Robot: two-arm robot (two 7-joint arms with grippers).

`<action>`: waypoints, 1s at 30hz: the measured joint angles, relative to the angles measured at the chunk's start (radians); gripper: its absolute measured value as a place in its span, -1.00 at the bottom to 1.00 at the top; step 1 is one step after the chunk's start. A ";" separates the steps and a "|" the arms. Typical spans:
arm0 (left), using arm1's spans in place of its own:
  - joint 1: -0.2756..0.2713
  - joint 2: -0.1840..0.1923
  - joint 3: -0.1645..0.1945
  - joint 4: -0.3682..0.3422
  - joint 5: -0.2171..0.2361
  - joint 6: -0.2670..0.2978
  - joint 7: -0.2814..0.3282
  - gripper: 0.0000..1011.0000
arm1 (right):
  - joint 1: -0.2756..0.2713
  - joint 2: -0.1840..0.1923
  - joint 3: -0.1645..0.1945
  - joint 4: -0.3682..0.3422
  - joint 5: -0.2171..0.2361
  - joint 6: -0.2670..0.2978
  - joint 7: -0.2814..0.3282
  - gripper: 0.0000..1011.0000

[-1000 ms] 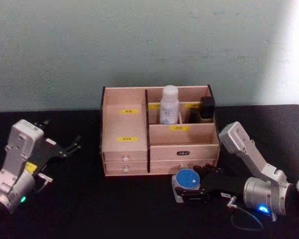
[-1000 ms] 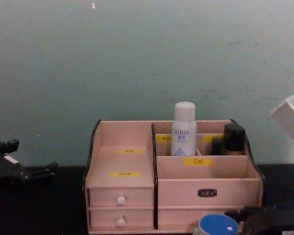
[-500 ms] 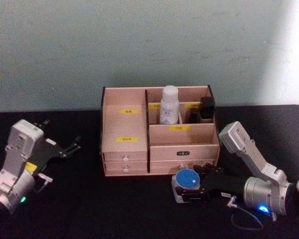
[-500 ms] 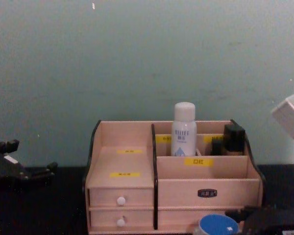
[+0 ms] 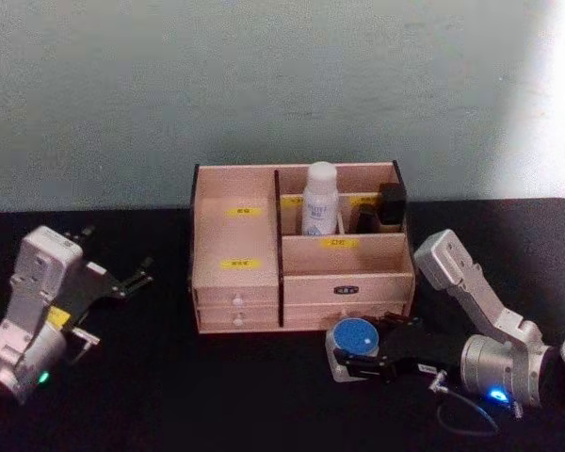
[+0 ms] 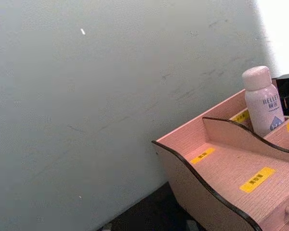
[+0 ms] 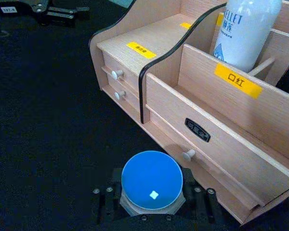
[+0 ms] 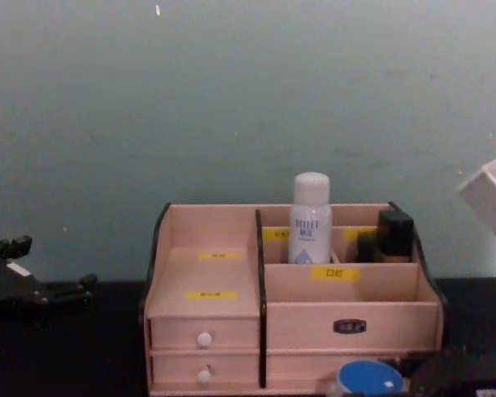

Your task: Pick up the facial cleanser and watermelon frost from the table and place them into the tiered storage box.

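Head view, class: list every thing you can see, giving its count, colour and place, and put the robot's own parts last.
tiered storage box: one, light wood with dark edges, mid-table.
white bottle: one, white, upright in a back compartment of the box.
dark items: two, black, in the back right compartment.
yellow labels: five, yellow, on the box's tiers.
blue-lidded jar: one, blue lid, pale body, on the table before the box's right half.
table: one, black.
wall: one, pale green, behind the box.
left tool: one, black, open, left of the box.
right tool: one, black, low at the jar.
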 joint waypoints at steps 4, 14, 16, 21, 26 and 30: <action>0.000 0.000 0.000 0.000 0.000 0.000 0.000 0.98 | 0.000 0.000 0.000 0.000 0.000 0.000 0.000 0.42; 0.000 0.000 0.000 0.000 0.000 0.000 0.000 0.98 | 0.000 0.000 0.000 0.000 0.001 0.000 0.000 0.42; 0.000 0.000 0.000 0.000 0.000 0.000 0.000 0.98 | 0.000 0.000 0.000 0.000 0.001 0.000 0.000 0.42; 0.000 0.000 0.000 0.000 0.000 0.000 0.000 0.98 | -0.003 0.003 0.002 -0.004 0.004 0.000 0.003 0.42; 0.000 0.000 0.000 0.000 0.000 0.000 0.000 0.98 | -0.017 0.017 0.012 -0.039 0.016 0.000 0.009 0.42; 0.000 0.000 0.000 0.000 0.000 0.000 0.000 0.98 | -0.032 0.044 0.021 -0.099 0.030 0.007 0.014 0.42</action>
